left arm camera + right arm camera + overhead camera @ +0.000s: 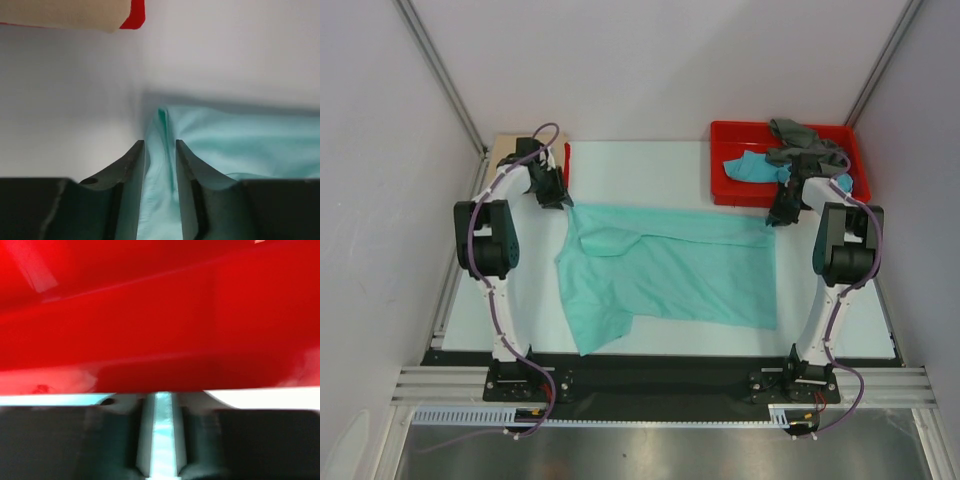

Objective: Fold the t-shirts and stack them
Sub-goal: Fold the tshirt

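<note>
**Robotics laboratory test cell.** Plain white panels (650, 60) joined by aluminium profiles (440, 70) enclose a white bench (640, 170). A cabled left arm (485, 240) and right arm (845, 245) are bolted to a slotted metal rail (660, 385) along its near edge.

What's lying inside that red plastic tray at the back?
The red plastic tray holds a crumpled grey cloth shirt and a turquoise-blue cloth shirt. Anything beneath them, or behind the right arm crossing the tray, is hidden.
</note>
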Robot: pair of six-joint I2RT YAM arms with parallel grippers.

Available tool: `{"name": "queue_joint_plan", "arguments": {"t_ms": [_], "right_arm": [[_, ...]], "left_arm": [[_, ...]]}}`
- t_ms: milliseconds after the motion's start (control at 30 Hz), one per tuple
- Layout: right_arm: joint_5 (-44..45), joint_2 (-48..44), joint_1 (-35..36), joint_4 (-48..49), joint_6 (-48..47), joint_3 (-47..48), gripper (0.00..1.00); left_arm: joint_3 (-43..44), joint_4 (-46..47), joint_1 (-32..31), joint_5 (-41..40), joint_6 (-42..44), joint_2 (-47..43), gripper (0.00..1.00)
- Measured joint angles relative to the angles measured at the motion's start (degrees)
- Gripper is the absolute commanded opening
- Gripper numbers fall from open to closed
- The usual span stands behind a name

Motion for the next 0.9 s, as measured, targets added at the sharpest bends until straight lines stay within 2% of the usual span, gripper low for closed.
{"name": "queue_joint_plan", "arguments": {"t_ms": [33,67,133,167,233,433,533,567,667,900], "right_arm": [[0.44,0.28,0.11,-0.15,-0.02,0.68,0.28],[0.92,0.59,0.20,-0.63,-0.15,1.51,0.37],[1.88,0.61,0.37,-1.46,0.07,2.34,0.47],[2.16,0.39,0.39,-1.77,0.07,2.38,0.53],[3.06,-0.57,0.48,-3.17,0.33,1.90,0.61],[3.65,-10.01,0.17,-5.92,0.76,-6.10,0.59],[2.95,-15.19,-0.07,-6.56,0.74,-10.64,0.50],[2.51,-16.70,-0.07,-6.78,0.76,-12.33,0.42],[1.11,-19.61,-0.07,-6.45,1.14,-16.96,0.36],[-2.62,-21.49,0.11,-5.84,2.25,-26.53,0.40]], "left_arm": [[0.09,-0.35,0.00,-0.46,0.11,0.02,0.49],[0.09,-0.76,0.00,-0.96,0.26,0.00,0.58],[-0.42,-1.31,0.00,-2.21,0.87,-0.37,0.69],[-1.46,-1.36,0.00,-2.97,1.05,-1.03,0.73],[-5.97,-1.18,0.00,-4.04,0.96,-4.39,0.72],[-19.67,-1.51,0.00,-4.33,0.57,-17.94,0.65],[-26.47,-0.42,0.00,-3.26,-0.83,-22.86,0.62],[-29.00,-0.02,0.00,-3.02,-1.62,-24.00,0.59],[-33.57,0.31,0.00,-2.43,-3.26,-24.68,0.58],[-37.51,0.81,0.15,-1.57,-6.47,-24.68,0.68]]}}
